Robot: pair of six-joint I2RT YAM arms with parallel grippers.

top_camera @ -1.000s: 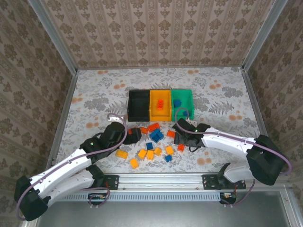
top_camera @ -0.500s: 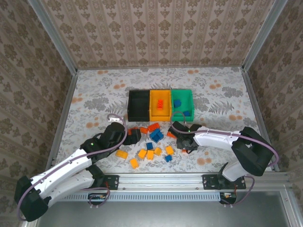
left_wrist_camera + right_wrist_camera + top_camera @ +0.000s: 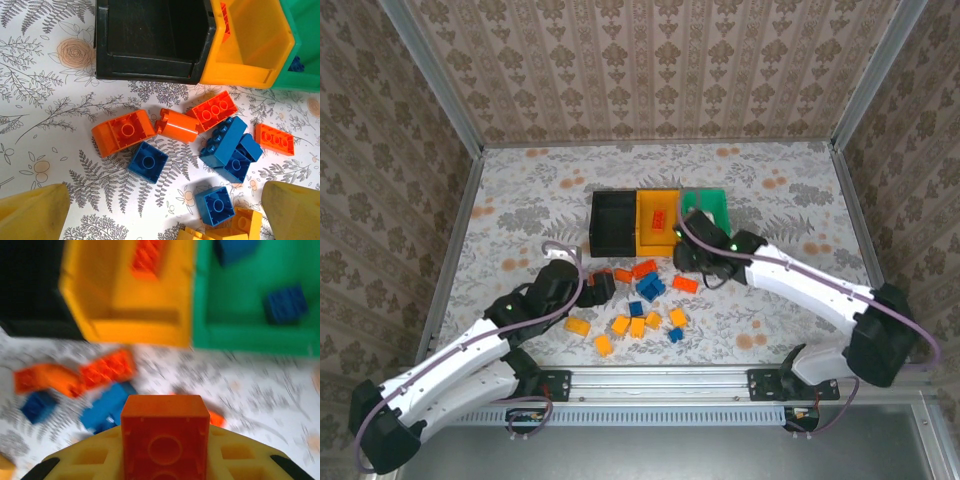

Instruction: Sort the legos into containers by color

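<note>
Floral tabletop (image 3: 520, 200), right end effector (image 3: 688, 256) clamping red-orange brick (image 3: 165, 432), bins (image 3: 135, 332) blurred, left end effector (image 3: 162, 211) spread wide, fingertips (image 3: 35, 212) cropped.

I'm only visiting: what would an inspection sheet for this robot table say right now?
Surface: flower-patterned tabletop, flat.
Job's things: loose bricks lie before the black bin, orange bin and green bin; the orange bin holds a long red brick, the green bin blue bricks.
Clutter: nothing seen.
Grippers: left gripper open above the loose bricks; right gripper shut on a square red brick.
Cables: a cable runs along each arm.
Surroundings: wallpapered walls, metal frame.
</note>
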